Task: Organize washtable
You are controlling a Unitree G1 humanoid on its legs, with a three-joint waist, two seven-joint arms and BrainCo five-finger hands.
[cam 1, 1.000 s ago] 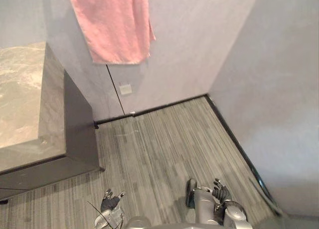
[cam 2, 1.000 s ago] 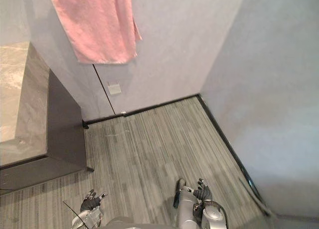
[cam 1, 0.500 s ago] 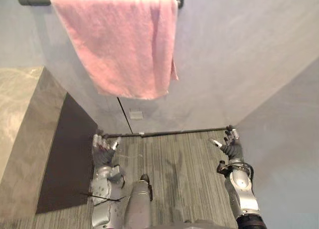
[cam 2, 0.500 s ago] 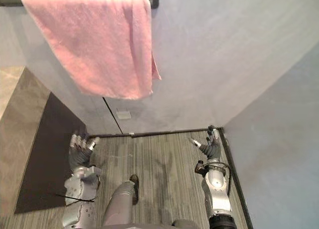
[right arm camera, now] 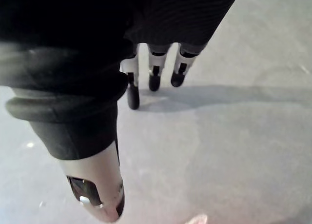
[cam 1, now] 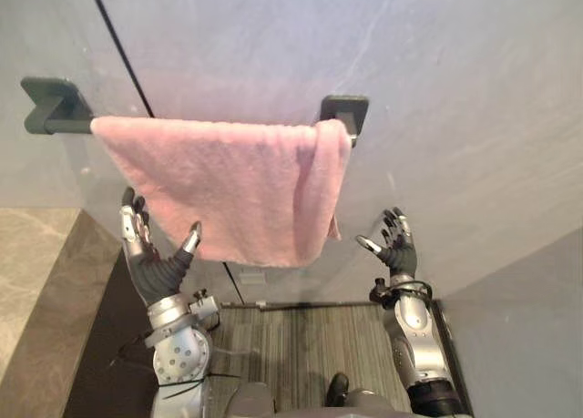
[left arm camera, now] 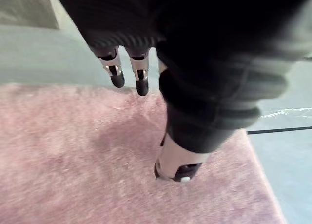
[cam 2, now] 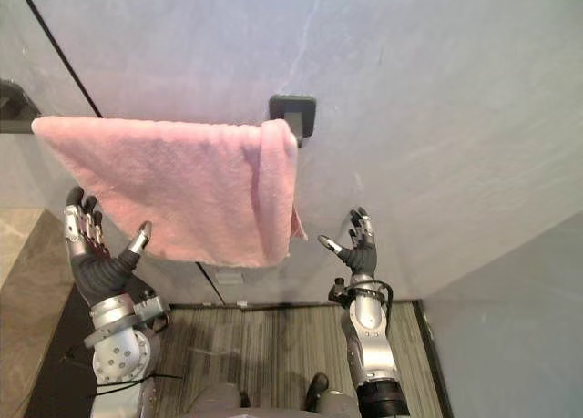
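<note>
A pink towel (cam 1: 232, 186) hangs over a dark wall rail (cam 1: 55, 108), its right end folded over by the rail's right bracket (cam 1: 346, 111). My left hand (cam 1: 153, 261) is raised and open just below the towel's lower left edge, palm toward the cloth (left arm camera: 73, 160), not holding it. My right hand (cam 1: 394, 247) is raised and open to the right of the towel's lower corner, facing the bare grey wall (right arm camera: 234, 136). Its fingers hold nothing.
The marble-topped washtable (cam 1: 36, 272) with a dark front stands at the lower left. A black seam (cam 1: 118, 45) runs down the wall behind the towel. Striped grey floor (cam 1: 301, 345) lies below, and a second wall (cam 1: 519, 345) closes in on the right.
The view has tilted upward, so the rail and towel now sit mid-picture. Both hands have risen from near the floor to the level of the towel's lower edge.
</note>
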